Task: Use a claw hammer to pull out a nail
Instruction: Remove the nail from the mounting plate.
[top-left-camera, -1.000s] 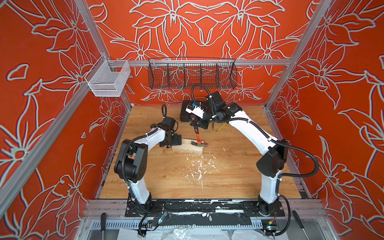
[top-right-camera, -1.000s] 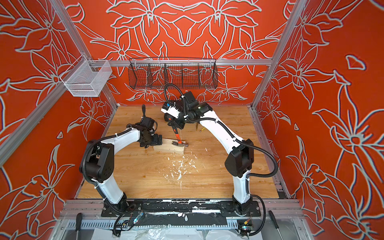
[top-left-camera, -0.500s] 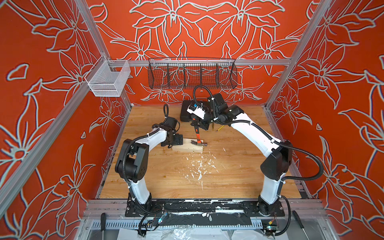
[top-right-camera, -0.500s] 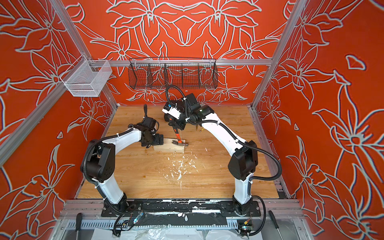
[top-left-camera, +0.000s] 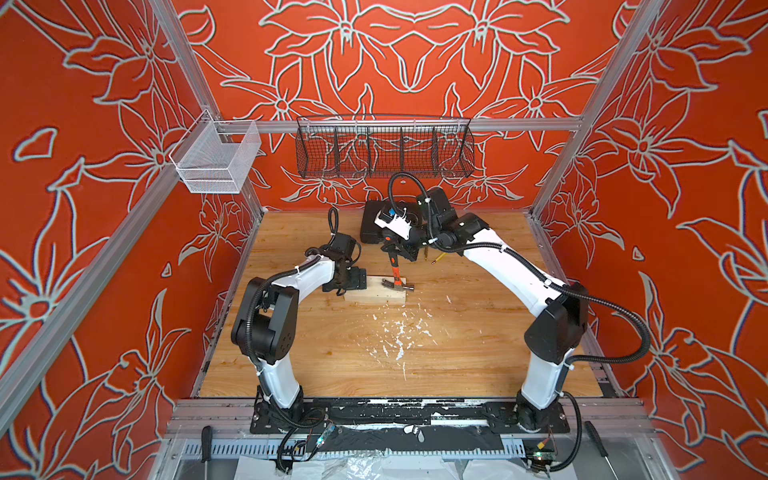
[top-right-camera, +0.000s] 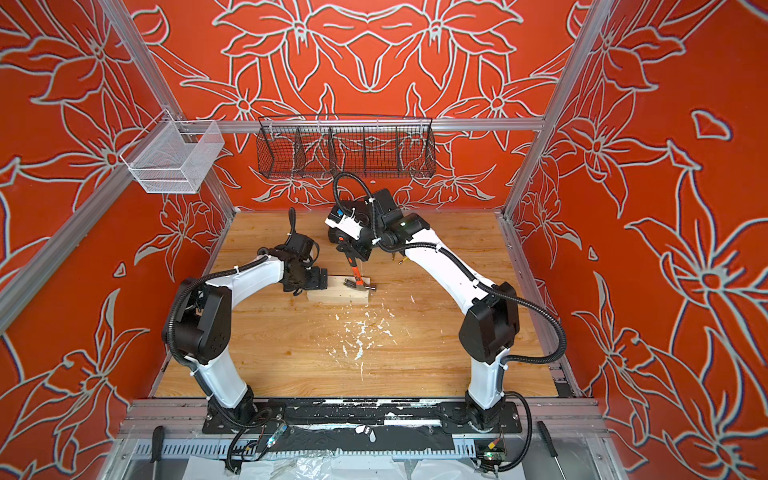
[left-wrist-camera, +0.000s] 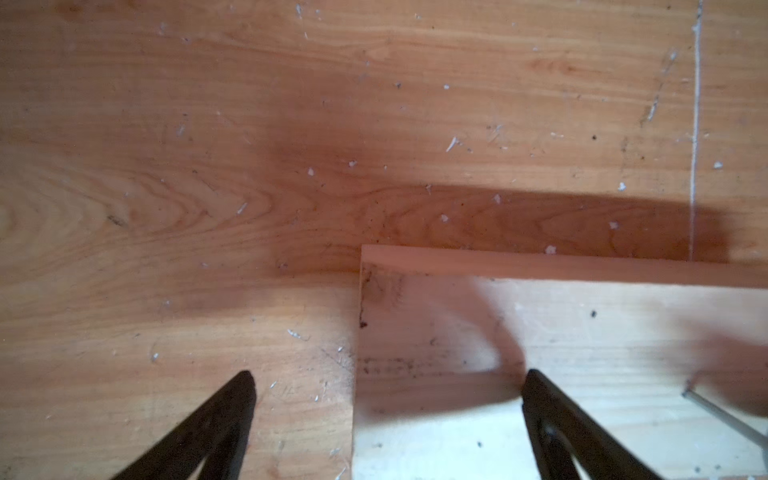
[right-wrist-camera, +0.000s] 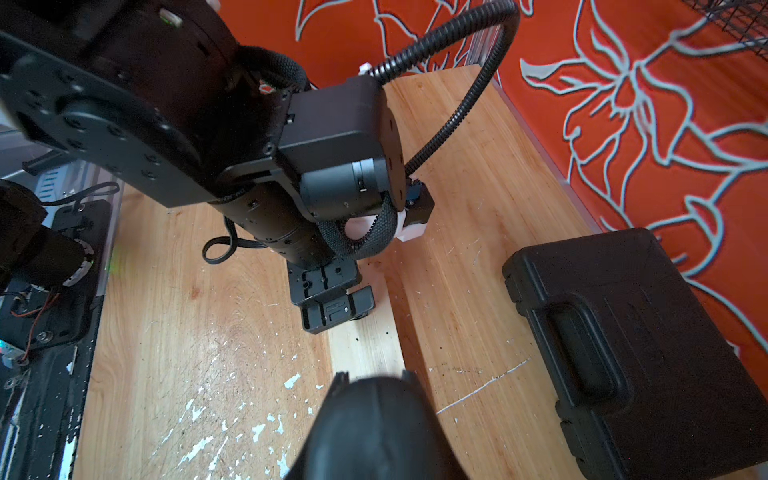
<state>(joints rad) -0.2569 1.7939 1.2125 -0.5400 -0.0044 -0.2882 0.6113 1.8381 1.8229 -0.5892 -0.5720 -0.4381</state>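
Note:
The claw hammer (top-left-camera: 395, 272) (top-right-camera: 356, 272) stands tilted, its silver head (top-left-camera: 399, 286) resting on top of a pale wood block (top-left-camera: 374, 296) (top-right-camera: 336, 296) (left-wrist-camera: 602, 332). My right gripper (top-left-camera: 392, 254) (top-right-camera: 350, 254) (right-wrist-camera: 375, 380) is shut on the hammer's black rubber end (right-wrist-camera: 374, 428). My left gripper (top-left-camera: 353, 282) (top-right-camera: 318, 279) (left-wrist-camera: 388, 395) is open at the block's left end. One of its fingers is over the block and the other is over the table. I can make out the nail; its thin grey shank stands in the block.
A black case (top-left-camera: 372, 226) (right-wrist-camera: 636, 345) lies at the back behind the hammer. A yellow pencil (top-left-camera: 436, 259) lies to its right. White flakes (top-left-camera: 399, 336) litter the table's middle. A wire basket (top-left-camera: 384, 145) and a white mesh basket (top-left-camera: 216, 160) hang on the frame.
My right arm's elbow has swung slightly outward to the right. The hammer head stays on the block, and the left gripper keeps its place at the block's end.

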